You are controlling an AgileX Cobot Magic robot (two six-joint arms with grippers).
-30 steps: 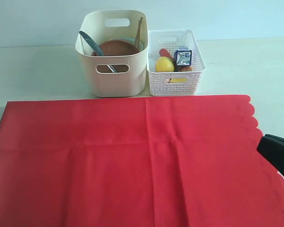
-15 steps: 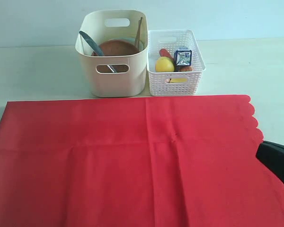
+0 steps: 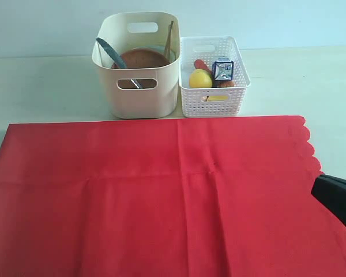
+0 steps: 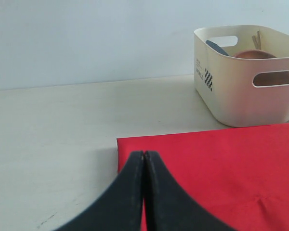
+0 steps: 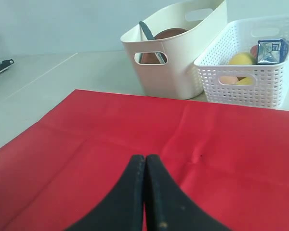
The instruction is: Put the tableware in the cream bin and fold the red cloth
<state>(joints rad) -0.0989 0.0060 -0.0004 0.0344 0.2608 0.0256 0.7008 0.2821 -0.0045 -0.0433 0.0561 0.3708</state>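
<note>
In the exterior view, the red cloth (image 3: 161,196) lies flat and open on the surface (image 3: 46,86). Its long axis runs across my screen, with the scalloped edge (image 3: 311,151) on the right. The cream bin (image 3: 138,104) stands just beyond the cloth's far edge, with the white basket (image 3: 214,103) beside it. I can see the plate (image 3: 139,59), the spoon (image 3: 108,51) and the chopsticks (image 3: 169,36) inside the bin, and no tableware lies on the cloth. I judge that only the fold remains. A dark part of the right arm (image 3: 338,199) shows at the right margin, just beside the scalloped edge. The left arm is out of this picture.

In the left wrist view, the left end effector (image 4: 144,156) is pressed closed and holds nothing. Its tips sit right at the cloth's plain short edge. The far corner on that side lies just ahead of them, and the bin is beyond it and off to one side.

In the right wrist view, the right end effector (image 5: 144,159) is likewise closed and empty. It hangs over the red fabric and points toward the bin and basket, with cloth spread out under it and ahead of it.

So each arm is nearest its own short edge, the left on the plain one and the right on the scalloped one. I think both must open before either can pinch fabric.
</note>
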